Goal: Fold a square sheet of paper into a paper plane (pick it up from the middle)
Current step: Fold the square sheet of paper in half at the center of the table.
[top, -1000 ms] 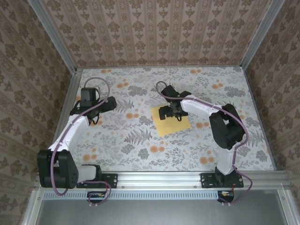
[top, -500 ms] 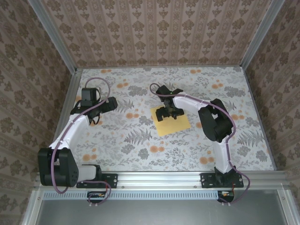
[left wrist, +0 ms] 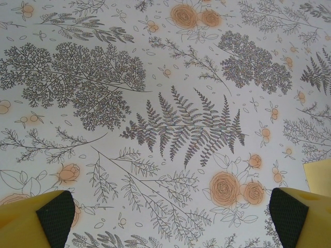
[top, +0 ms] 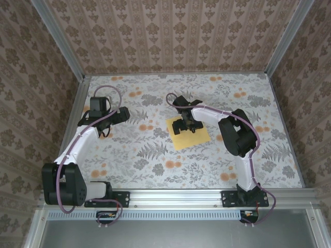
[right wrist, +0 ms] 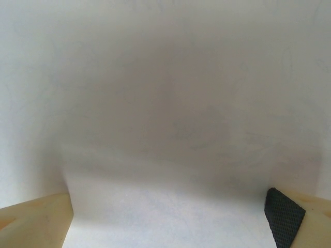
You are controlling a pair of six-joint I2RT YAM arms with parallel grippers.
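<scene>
Lab-style robot test booth: aluminium frame (top: 176, 195), patterned wallpaper walls (top: 176, 36), floral tablecloth (top: 145, 155).

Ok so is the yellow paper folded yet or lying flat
Spread flat. In the top view the square sheet of paper lies as one tilted square on the floral cloth, with no crease or raised flap visible.
</scene>
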